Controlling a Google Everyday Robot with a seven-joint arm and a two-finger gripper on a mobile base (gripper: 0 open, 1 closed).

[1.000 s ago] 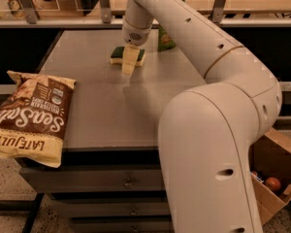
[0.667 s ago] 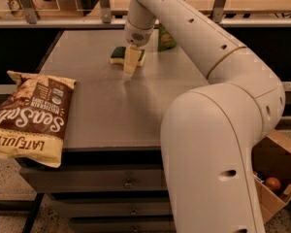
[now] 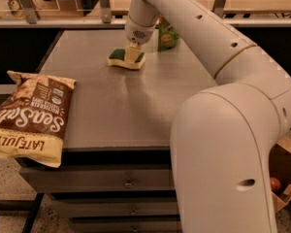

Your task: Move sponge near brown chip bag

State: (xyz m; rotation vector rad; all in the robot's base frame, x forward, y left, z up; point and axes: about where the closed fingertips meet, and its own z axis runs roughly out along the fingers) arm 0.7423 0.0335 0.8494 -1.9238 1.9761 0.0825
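Observation:
The sponge [image 3: 118, 57], dark green on top with pale yellow foam below, lies flat near the back middle of the grey table [image 3: 136, 106]. My gripper [image 3: 132, 53] points down at a slant onto the sponge's right half and hides that part. The brown chip bag [image 3: 29, 118], with "Sea Salt" and "Late July" lettering, lies at the table's front left and hangs over the left edge. The sponge and the bag are far apart.
An upright green bag [image 3: 167, 35] stands just right of the gripper at the back. My large white arm [image 3: 223, 130] covers the table's right side. A cardboard box [image 3: 287, 171] holding a round reddish thing [image 3: 275, 184] sits on the floor at the right. Drawers are below the tabletop.
The gripper has moved a little toward the back and now sits over the sponge's right half. The sponge has shifted slightly; the chip bag has not moved.

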